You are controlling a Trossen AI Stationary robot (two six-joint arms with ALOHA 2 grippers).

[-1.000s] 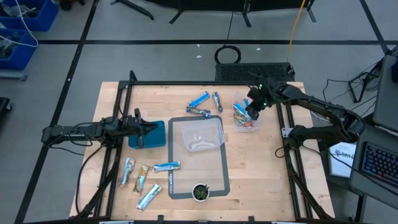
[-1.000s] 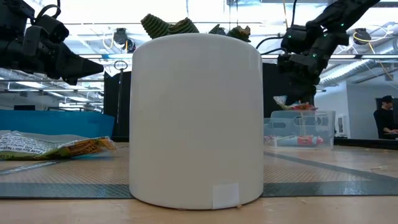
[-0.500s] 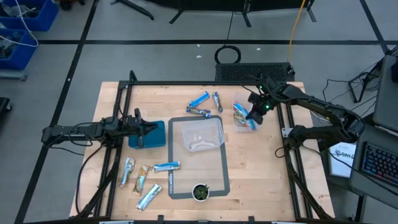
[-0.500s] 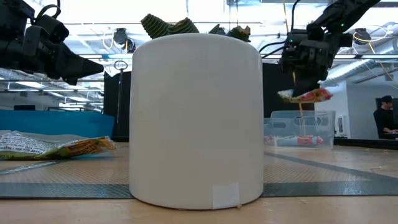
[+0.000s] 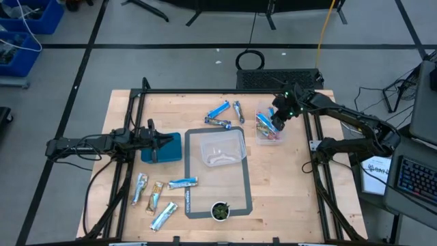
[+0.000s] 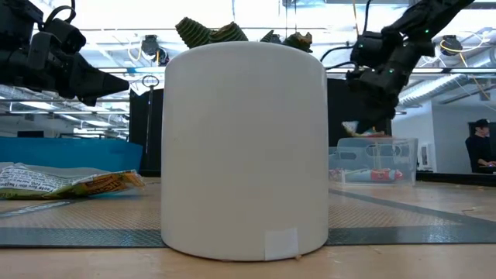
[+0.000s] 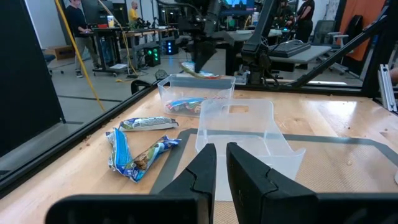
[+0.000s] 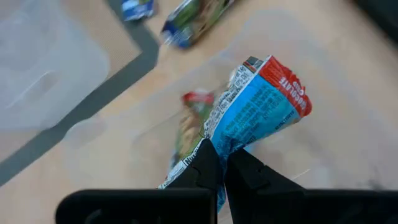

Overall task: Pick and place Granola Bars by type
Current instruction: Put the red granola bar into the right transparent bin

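Note:
My right gripper (image 5: 276,121) hangs over the small clear bin (image 5: 268,135) at the table's far right, shut on a blue granola bar with a red end (image 8: 261,106). That bin holds other bars (image 7: 186,104). Three bars (image 5: 218,109) lie at the far middle of the table, and several more (image 5: 158,195) lie at the near left. A larger clear bin (image 5: 220,147) stands on the grey mat (image 5: 243,195). My left gripper (image 7: 221,168) waits slightly open and level at the left, above a blue tray (image 5: 167,147). My right gripper pinches the bar's wrapper near one end (image 8: 225,142) between its two fingers, coming slantwise down from the table's far right. The red end (image 8: 285,82) sticks out beyond the fingertips. The bar hangs at the height of the bin's rim (image 6: 361,130); whether it touches the bin I cannot tell.
A white pot with a green plant (image 5: 220,210) stands at the mat's near edge and fills the middle of the low view (image 6: 244,147). A black frame (image 5: 140,96) runs around the table's sides. A person (image 6: 480,147) sits in the room beyond.
My right gripper, still shut on the bar, rose a little and swung toward the table's right edge, lifting the bar clear above the small bin. It then came back down over the bin, to where it stood a second ago.

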